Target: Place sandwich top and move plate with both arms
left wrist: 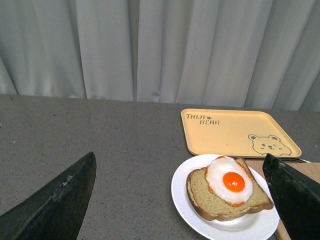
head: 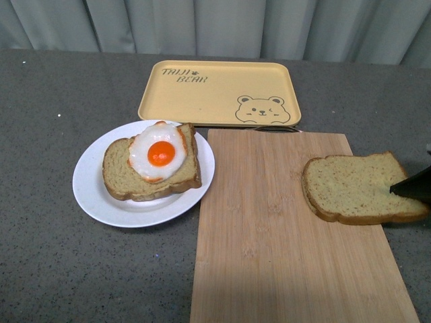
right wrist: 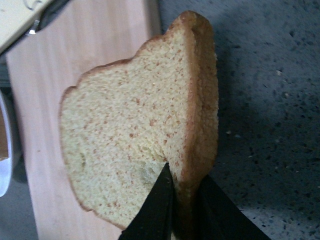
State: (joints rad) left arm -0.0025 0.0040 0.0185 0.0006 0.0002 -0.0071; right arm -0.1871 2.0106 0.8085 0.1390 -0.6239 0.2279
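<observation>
The sandwich top point(head: 357, 187), a plain speckled bread slice, lies at the right edge of the wooden board point(head: 269, 229). My right gripper point(right wrist: 182, 182) is shut on its right crust; one finger shows in the front view point(head: 412, 185). The slice fills the right wrist view point(right wrist: 135, 140). The white plate point(head: 91, 195) sits left of the board and holds a bread slice with a fried egg point(head: 158, 153). My left gripper point(left wrist: 180, 200) is open, its fingers point(left wrist: 60, 200) wide apart, back from the plate point(left wrist: 182, 192) and the egg slice point(left wrist: 227, 182).
A yellow bear tray point(head: 219, 91) lies behind the plate and board, also in the left wrist view point(left wrist: 235, 132). A dark metal object lies at the tray's front edge point(head: 273, 128). Grey speckled tabletop point(head: 47, 269) surrounds everything. Curtains hang behind.
</observation>
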